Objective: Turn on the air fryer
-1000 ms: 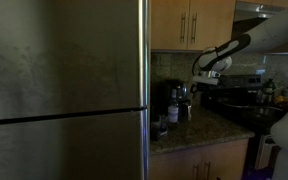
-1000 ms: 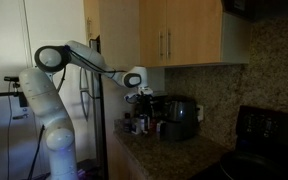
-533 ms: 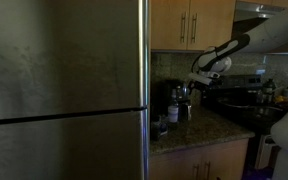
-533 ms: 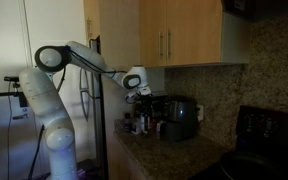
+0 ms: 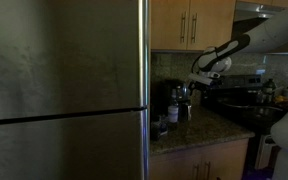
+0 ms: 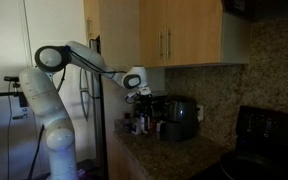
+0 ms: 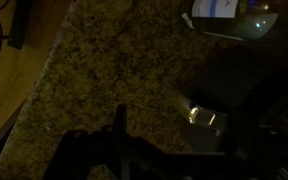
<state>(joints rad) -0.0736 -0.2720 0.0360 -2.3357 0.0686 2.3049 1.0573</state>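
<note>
One air fryer (image 6: 181, 117), on the granite counter (image 6: 169, 150) against the wall. It sits between a clutter of small bottles (image 6: 139, 122) (too small to count) and the range (image 6: 269, 128). One gripper (image 6: 140, 93) hangs over bare counter by the bottles, near the fryer but apart from it. Finger spread: open, but how far can't tell, the wrist view is too dark. One fridge (image 5: 64, 90) blocks half of an exterior view. Two cabinet doors (image 6: 174, 35) overhead.

A home kitchen: steel refrigerator (image 5: 64, 90), wooden wall cabinets (image 6: 174, 35), speckled granite countertop (image 7: 114, 70) and black range (image 6: 269, 135).
</note>
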